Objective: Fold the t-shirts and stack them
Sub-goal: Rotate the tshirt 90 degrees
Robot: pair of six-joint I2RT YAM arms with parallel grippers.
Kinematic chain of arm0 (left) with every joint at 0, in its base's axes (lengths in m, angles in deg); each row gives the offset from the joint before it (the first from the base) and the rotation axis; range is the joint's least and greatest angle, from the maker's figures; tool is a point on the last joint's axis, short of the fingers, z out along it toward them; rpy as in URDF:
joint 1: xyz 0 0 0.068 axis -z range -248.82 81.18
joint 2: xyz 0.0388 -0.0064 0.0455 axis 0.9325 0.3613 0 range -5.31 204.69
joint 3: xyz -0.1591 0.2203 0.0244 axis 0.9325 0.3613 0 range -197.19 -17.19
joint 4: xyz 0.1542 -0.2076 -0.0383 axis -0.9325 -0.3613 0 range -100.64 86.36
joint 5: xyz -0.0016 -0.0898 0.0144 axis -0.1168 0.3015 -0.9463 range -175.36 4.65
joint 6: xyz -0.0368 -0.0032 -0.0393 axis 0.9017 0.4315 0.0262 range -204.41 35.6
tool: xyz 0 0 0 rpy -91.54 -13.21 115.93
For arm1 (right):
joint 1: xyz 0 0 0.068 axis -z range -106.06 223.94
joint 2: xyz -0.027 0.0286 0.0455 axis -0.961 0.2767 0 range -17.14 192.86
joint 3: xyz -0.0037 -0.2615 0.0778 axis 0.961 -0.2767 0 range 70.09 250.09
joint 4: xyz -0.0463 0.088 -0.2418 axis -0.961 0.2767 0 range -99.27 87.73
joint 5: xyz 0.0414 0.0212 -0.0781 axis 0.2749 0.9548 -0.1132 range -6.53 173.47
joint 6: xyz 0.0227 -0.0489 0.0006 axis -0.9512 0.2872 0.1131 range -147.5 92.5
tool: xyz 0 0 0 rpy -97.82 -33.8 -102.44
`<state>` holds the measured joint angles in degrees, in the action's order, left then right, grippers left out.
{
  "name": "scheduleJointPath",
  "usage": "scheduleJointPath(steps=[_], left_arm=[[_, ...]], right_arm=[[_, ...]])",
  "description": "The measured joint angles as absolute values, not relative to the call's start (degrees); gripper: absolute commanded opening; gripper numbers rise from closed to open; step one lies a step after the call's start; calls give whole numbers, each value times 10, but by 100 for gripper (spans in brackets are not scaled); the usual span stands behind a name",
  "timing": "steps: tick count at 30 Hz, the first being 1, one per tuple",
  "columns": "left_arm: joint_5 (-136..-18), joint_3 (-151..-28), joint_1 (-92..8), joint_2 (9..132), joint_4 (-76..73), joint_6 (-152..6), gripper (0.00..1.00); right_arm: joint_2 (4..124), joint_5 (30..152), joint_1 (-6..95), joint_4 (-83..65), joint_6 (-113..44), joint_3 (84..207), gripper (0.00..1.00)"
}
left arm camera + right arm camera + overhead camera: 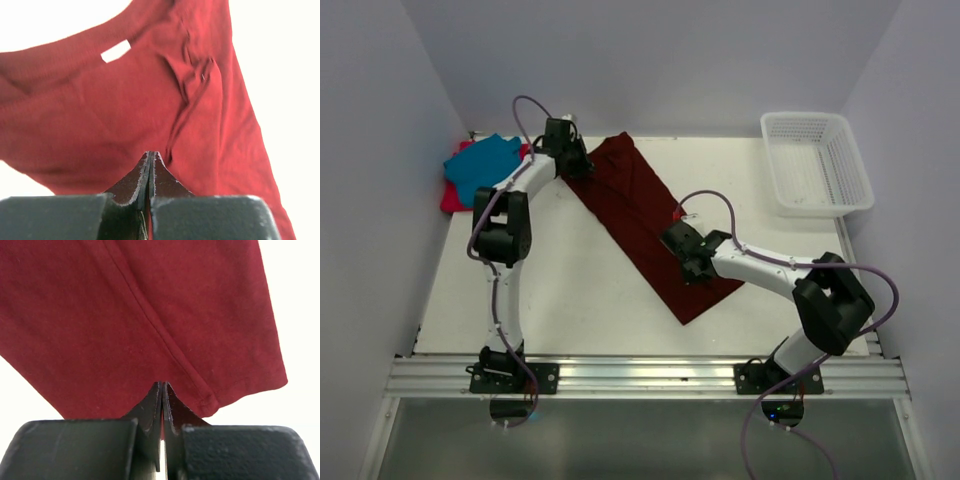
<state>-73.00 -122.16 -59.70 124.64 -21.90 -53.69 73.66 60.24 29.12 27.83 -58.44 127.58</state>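
The dark maroon t-shirt (640,215) lies as a long strip running diagonally across the table, from the far left toward the near middle. My left gripper (582,165) is at its far end, shut, with a sliver of the cloth (100,115) between the closed fingertips (151,154). My right gripper (674,232) is midway across the strip's width near the hem and is also shut on the cloth (100,315), tips together (163,385). A teal blue t-shirt (485,165) lies on a red-pink t-shirt (450,197) at the far left.
A white mesh basket (817,165) stands at the far right corner. White walls close in the table on the left, the back and the right. A metal rail (640,375) carrying the arm bases runs along the near edge.
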Motion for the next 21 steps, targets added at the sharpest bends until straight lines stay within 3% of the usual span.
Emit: scheduleJointPath(steps=[14, 21], left_arm=[[-716, -1316, -602, 1361, -223, -494, 0], [-652, -1320, -604, 1382, -174, -462, 0]], right_arm=[[760, 655, 291, 223, -590, 1226, 0], [752, 772, 239, 168, -563, 1210, 0]])
